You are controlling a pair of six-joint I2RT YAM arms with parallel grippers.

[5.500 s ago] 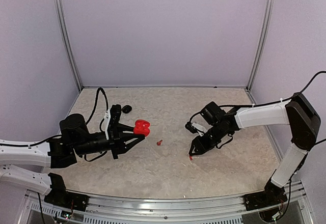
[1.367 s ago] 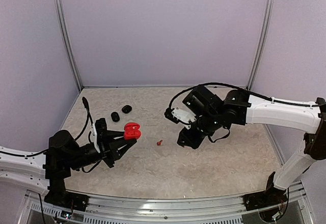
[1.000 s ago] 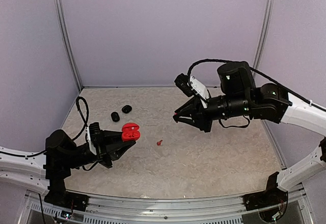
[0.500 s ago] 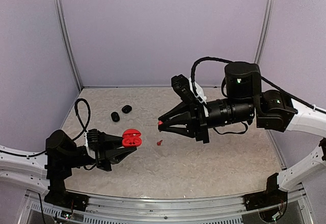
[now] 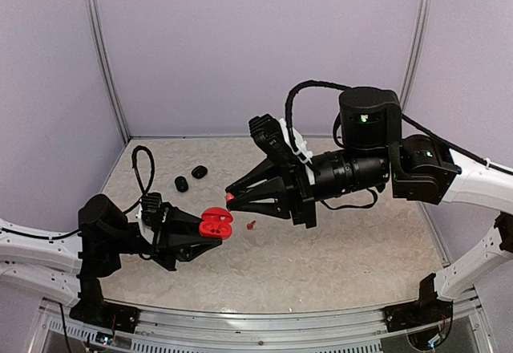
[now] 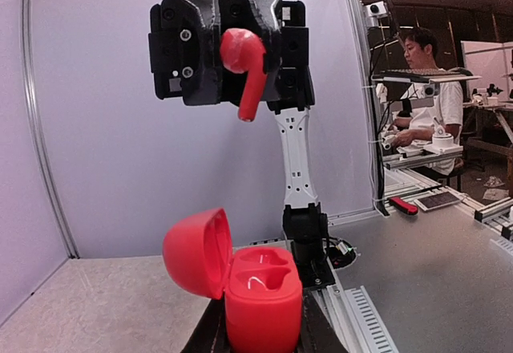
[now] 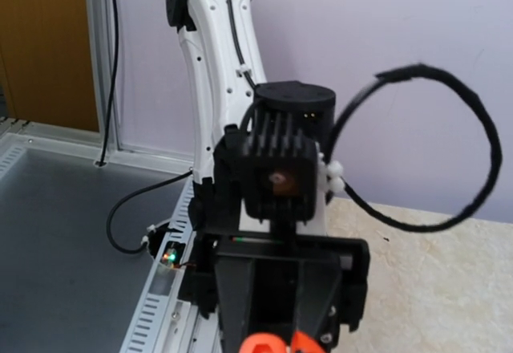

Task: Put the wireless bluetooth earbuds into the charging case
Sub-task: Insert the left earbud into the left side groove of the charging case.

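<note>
Top view: the left gripper (image 5: 210, 229), lower left, is clamped on the open red case (image 5: 216, 221), held off the table (image 5: 337, 249). The right gripper (image 5: 232, 198), centre frame, pinches a red earbud (image 5: 230, 197) just up and right of the case, not touching it. A loose earbud (image 5: 251, 225) lies on the table right of the case. Two black pieces (image 5: 182, 184) sit further up left.

Left wrist view: the case (image 6: 260, 297) is bottom centre, lid swung left, and both wells look empty. The earbud (image 6: 244, 64) hangs upper centre, apparently gripped by its head, stem down and free.

Right wrist view: the left arm (image 7: 220, 40) faces the camera. Red slivers at the bottom edge are cut off, and I cannot tell what they are.

The earbud looks light, hard and slick. A pinch on the head leaves the stem free to lead into a well. The case looks rigid and is best gripped by its body sides, clear of the lid.
</note>
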